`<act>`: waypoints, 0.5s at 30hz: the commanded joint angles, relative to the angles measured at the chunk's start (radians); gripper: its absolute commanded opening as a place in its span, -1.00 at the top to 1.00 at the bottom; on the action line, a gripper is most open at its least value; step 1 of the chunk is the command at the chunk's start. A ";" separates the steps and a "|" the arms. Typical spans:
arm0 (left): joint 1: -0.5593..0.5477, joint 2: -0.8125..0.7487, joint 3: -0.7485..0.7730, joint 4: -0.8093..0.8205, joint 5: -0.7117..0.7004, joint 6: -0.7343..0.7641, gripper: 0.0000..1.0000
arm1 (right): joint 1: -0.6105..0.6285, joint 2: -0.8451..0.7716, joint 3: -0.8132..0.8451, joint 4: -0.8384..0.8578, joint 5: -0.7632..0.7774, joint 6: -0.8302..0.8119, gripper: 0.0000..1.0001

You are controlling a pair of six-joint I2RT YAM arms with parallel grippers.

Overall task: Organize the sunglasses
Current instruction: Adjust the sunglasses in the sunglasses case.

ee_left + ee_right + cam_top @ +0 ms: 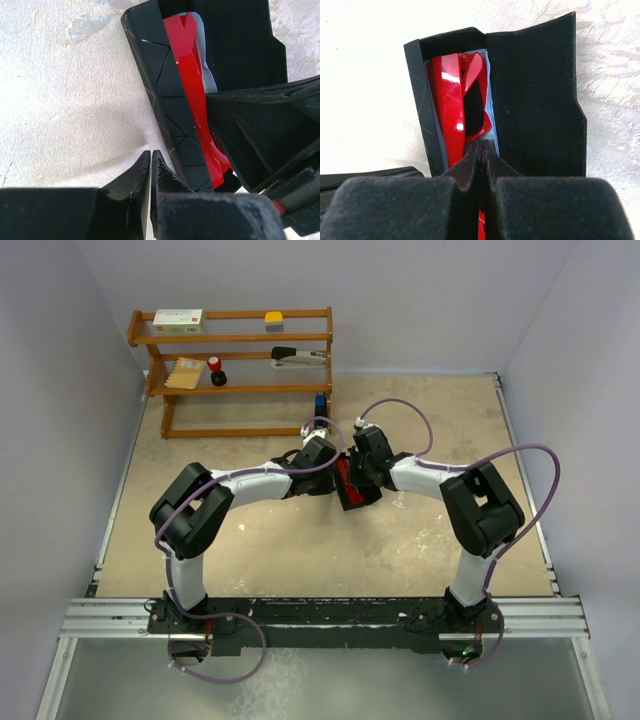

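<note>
Red sunglasses (452, 115): folded, lying lengthwise in the trough of the open black case (535, 100), on a pale blue cloth (489, 95) that lines the trough.
Case position: mid-desk, between your two wrists, with its flap folded out flat beside the trough.
Left claw (151, 160): tips pressed together and holding nothing. It sits just beside the case's outer wall, over bare desk (420, 550).
Right claw (481, 147): tips pressed together at the middle of the sunglasses. A red sliver shows beneath them, and you cannot tell whether they pinch the frame.
Edges: walls close your desk on the left, the right and the far side. A metal rail (320, 615) runs along the near edge. A wooden rack (240, 390) stands at the far left.
Open room: you have bare desk on the near side of the case, between the two arms, and a wide bare stretch at the far right.
Writing: a white box (178, 319) on the rack's top shelf carries a red mark, too small to read. The case wall shows only thin scored lines.
</note>
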 commanded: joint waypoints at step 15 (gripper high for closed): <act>-0.003 -0.108 -0.012 -0.019 -0.049 0.012 1.00 | -0.051 -0.274 -0.022 -0.100 0.124 -0.060 1.00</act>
